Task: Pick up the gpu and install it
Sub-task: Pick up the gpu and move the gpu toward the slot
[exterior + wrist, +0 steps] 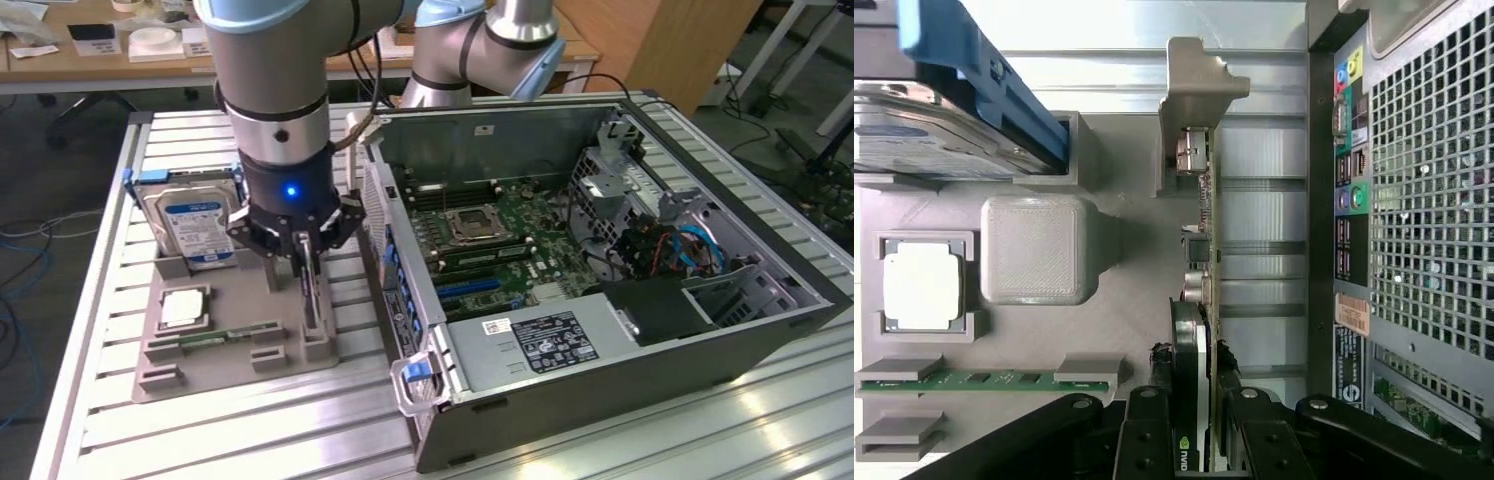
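Toward the exterior view's left, the hand clamps the gpu (upright on edge in its grey tray), with the open computer case close beside it; the card's lower edge is hidden.

Figure: diffuse overhead light, as I saw it. Glare streaked the slatted table at the exterior view's right and bleached it in the wrist view. Soft shadows lay on the grey tray. The gripper, closed on the gpu, read dark. A blue lamp glowed on the wrist.
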Tool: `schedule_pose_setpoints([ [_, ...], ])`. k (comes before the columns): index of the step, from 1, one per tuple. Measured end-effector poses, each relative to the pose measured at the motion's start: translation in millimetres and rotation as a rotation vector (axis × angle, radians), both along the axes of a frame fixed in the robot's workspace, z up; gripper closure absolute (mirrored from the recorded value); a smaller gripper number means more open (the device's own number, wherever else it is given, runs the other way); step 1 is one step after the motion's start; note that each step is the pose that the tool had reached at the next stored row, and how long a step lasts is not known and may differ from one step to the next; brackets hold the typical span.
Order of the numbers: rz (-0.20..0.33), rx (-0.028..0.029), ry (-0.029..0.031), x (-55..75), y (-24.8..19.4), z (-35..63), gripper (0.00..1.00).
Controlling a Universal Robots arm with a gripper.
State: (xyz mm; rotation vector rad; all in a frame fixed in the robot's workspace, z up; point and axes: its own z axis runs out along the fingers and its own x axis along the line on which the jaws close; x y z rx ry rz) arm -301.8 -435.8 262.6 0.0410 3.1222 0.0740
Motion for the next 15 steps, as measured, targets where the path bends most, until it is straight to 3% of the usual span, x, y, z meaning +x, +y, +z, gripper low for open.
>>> schedule_pose_setpoints([
  [6,0.000,0.0000,0.0001,0.0,0.0,19.3,0.73],
  [10,0.000,0.0000,0.0000,0.0,0.0,74.6,0.73],
  [11,0.000,-0.0001,0.0000,0.0,0.0,82.4,0.73],
  [15,0.000,-0.0001,0.0001,0.0,0.0,93.5,0.73],
])
